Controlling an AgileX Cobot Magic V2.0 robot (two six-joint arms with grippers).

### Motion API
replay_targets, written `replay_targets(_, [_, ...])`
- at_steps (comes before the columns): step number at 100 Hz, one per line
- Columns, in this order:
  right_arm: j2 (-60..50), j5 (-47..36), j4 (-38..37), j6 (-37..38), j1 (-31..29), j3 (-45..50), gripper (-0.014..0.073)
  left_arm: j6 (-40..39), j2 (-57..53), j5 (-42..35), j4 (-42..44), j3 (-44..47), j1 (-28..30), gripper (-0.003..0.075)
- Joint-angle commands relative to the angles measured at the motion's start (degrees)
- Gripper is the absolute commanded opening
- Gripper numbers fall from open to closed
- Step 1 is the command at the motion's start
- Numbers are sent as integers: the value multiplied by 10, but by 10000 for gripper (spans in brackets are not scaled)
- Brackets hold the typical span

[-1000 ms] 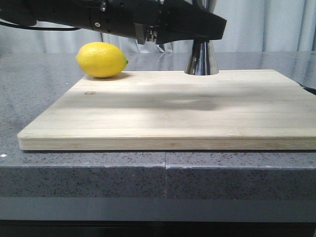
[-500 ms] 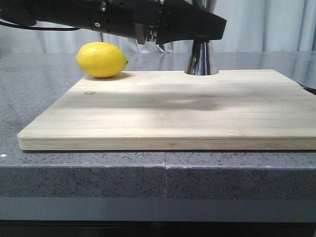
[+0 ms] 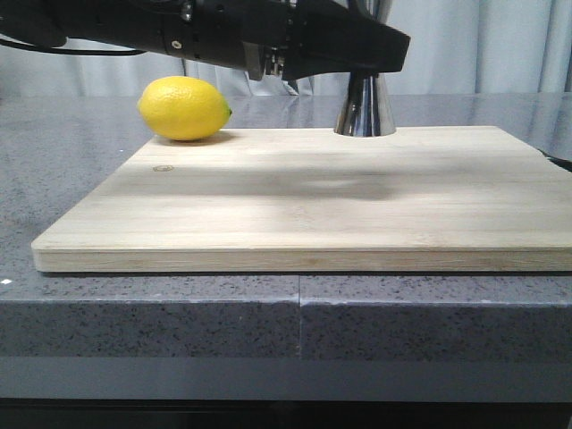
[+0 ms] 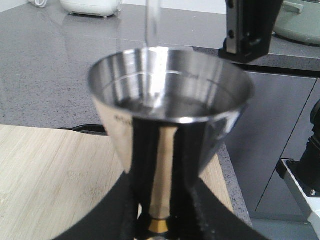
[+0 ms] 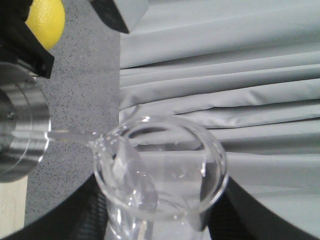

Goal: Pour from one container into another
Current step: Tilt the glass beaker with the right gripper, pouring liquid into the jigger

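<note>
The steel jigger (image 4: 170,100) is held upright above the wooden board (image 3: 304,197), and its base (image 3: 365,109) shows at the board's far edge. My left gripper (image 4: 160,212) is shut on its narrow waist at the gold band (image 4: 157,226). A thin clear stream (image 4: 152,35) falls into its upper cup, which holds some liquid. My right gripper (image 5: 160,215) is shut on the clear glass beaker (image 5: 160,170), tipped on its side above and beside the jigger (image 5: 20,125). Liquid runs from the beaker's lip (image 5: 100,142) toward the jigger's rim.
A yellow lemon (image 3: 183,107) lies at the board's far left corner. The left arm (image 3: 268,36) stretches across above the board's far edge. A grey speckled counter (image 3: 179,322) surrounds the board, with curtains behind. White appliances (image 4: 92,6) stand on a further counter.
</note>
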Motion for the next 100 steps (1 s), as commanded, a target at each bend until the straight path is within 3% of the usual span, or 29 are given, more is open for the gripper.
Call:
replay_targets(1, [-10,-3,-5,-2,1,-21,199,-4,-35,66,-41,-18,-5,-21])
replay_targets(100, [-10,-3,-52,-2,1,-21,199,-4,-35,66,-41,-18,-5,-21])
